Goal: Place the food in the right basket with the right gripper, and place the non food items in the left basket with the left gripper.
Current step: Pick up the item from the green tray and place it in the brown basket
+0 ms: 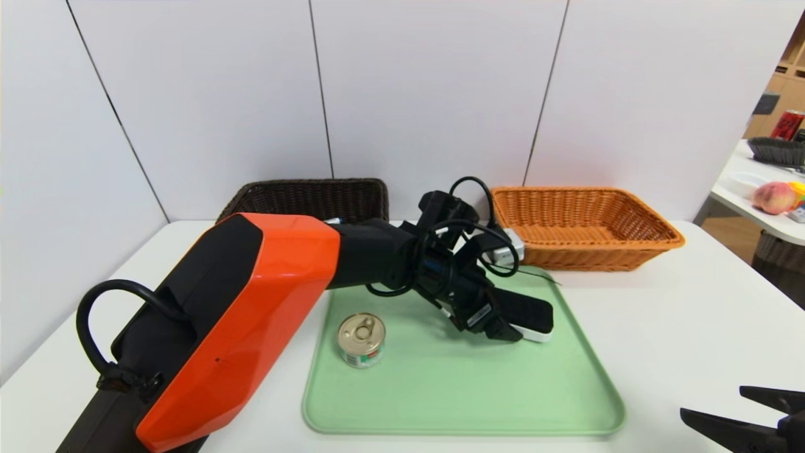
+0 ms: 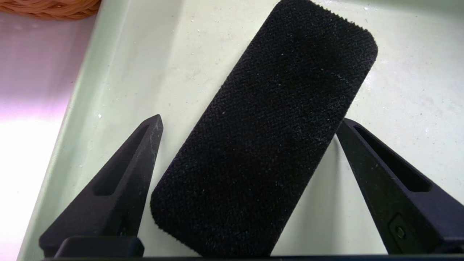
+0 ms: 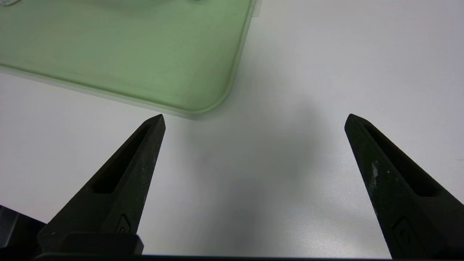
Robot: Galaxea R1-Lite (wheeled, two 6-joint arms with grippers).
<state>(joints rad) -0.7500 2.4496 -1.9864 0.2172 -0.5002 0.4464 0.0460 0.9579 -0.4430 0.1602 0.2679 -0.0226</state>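
A: Where's everything on the tabletop (image 1: 679,327)?
B: The tray (image 1: 465,402) lies in the middle. The can (image 1: 361,340) stands on its left part, the eraser (image 1: 531,318) on its right part.
A: And the baskets?
B: Behind the tray: the left basket (image 1: 308,198) behind its left corner, the right basket (image 1: 582,223) behind its right.
A: The hands?
B: The left hand (image 2: 250,123) straddles the eraser; the right hand (image 3: 253,119) hangs over the tabletop, right of the tray's near corner.

White panelled wall (image 1: 427,88) — white table (image 1: 692,327)
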